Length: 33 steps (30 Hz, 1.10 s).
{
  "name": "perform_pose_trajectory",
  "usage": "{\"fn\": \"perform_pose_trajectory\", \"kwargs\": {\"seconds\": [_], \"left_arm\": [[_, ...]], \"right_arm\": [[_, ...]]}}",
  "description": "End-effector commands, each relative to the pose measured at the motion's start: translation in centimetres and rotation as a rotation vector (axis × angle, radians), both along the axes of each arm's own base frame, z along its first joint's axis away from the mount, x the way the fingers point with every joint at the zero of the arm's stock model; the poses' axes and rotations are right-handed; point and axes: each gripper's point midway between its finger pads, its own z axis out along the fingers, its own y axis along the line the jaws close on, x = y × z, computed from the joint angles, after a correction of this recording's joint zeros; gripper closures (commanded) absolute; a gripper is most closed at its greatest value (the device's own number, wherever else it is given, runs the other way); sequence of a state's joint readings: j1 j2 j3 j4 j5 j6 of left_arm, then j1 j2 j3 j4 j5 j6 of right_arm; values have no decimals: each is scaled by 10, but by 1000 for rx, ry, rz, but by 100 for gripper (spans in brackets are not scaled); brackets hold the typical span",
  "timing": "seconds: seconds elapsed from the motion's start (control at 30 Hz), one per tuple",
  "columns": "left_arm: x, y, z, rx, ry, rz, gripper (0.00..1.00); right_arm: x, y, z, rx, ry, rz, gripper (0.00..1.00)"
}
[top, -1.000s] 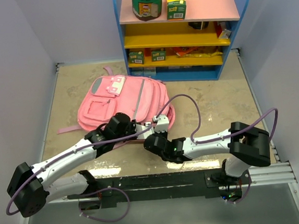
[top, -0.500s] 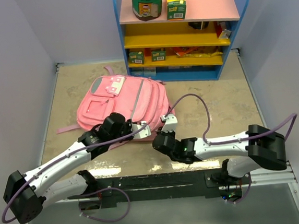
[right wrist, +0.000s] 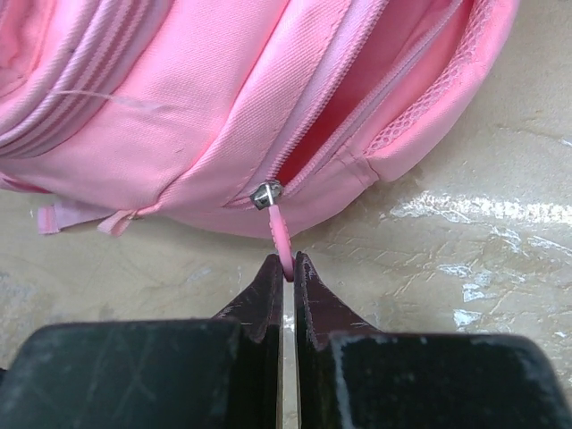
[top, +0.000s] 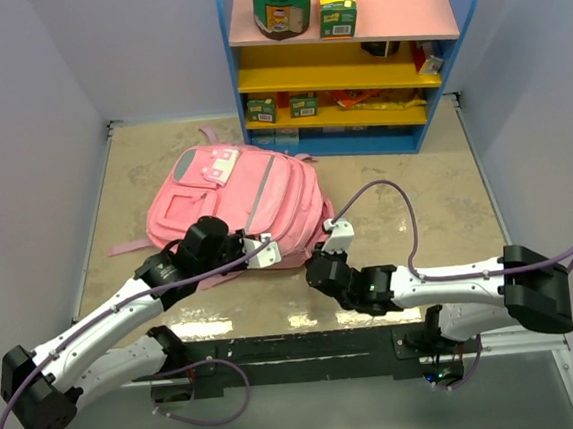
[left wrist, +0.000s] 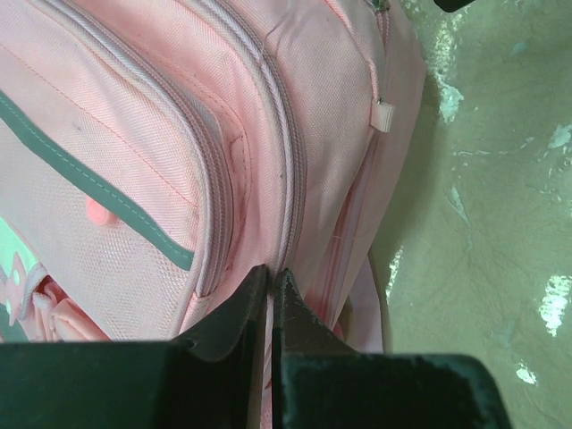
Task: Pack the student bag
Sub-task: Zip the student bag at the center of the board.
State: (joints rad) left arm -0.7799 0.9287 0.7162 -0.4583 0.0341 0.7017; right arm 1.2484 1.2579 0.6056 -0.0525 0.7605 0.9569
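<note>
**Student bag.** The student bag (top: 240, 198) lies flat on the surface (top: 414, 183), front pockets facing up. It sits left of centre, in front of the shelf unit (top: 354, 68). A strap end protrudes at its far edge and another at its left edge. The near edge is partly covered by both arms in the top view.

**Left tool.** The left tool (left wrist: 271, 273) is clenched, with its two fingers pressed together at the bag's near edge. A thin line of pink fabric shows between them, next to a zipper seam. The fingers hide the grip point, so it cannot be told whether they hold a fold of fabric or the seam. The grey stripe (left wrist: 107, 192) runs diagonally across the panel beyond the tool. A small pale tab (left wrist: 384, 114) hangs from the bag's side. In the top view the wrist housing covers the fingertips.

**Right tool.** The right tool (right wrist: 288, 259) is clenched on the pink pull tab (right wrist: 282, 237) of a zipper at the bag's near right corner. The tab hangs from a metal slider (right wrist: 265, 194). Beyond the slider the zipper stands parted, showing a darker pink interior; its contents cannot be made out. The tab's lower end is hidden between the fingers.

**Shelf unit.** A green container (top: 280, 4) and a yellow-green carton (top: 336, 4) stand on the top shelf. Items on the lower shelves are too small to identify.
</note>
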Motion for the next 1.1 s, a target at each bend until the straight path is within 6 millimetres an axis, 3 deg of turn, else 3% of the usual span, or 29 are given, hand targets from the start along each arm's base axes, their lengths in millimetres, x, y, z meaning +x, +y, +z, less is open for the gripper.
{"fn": "perform_pose_trajectory", "kwargs": {"seconds": [0.0, 0.1, 0.3, 0.47, 0.53, 0.77, 0.93, 1.07], "left_arm": [[-8, 27, 16, 51, -5, 34, 100], [-19, 32, 10, 65, 7, -3, 100], [-33, 40, -3, 143, 30, -79, 100], [-40, 56, -5, 239, -9, -147, 100], [-40, 62, 4, 248, -39, -142, 100], [-77, 90, 2, 296, 6, -202, 100], [-91, 114, 3, 356, -57, -241, 100], [-67, 123, 18, 329, -163, -68, 100]], "right_arm": [[28, -47, 0, -130, -63, -157, 100], [40, -52, 8, -136, -91, -176, 100], [57, -50, 45, -137, -176, -193, 100], [72, -65, 40, -175, -159, -242, 100], [79, -67, 34, -183, -148, -245, 100], [131, -82, 40, -186, -177, -328, 100], [161, -66, 50, -174, -213, -305, 100], [159, -50, 44, -128, -182, -250, 100]]}}
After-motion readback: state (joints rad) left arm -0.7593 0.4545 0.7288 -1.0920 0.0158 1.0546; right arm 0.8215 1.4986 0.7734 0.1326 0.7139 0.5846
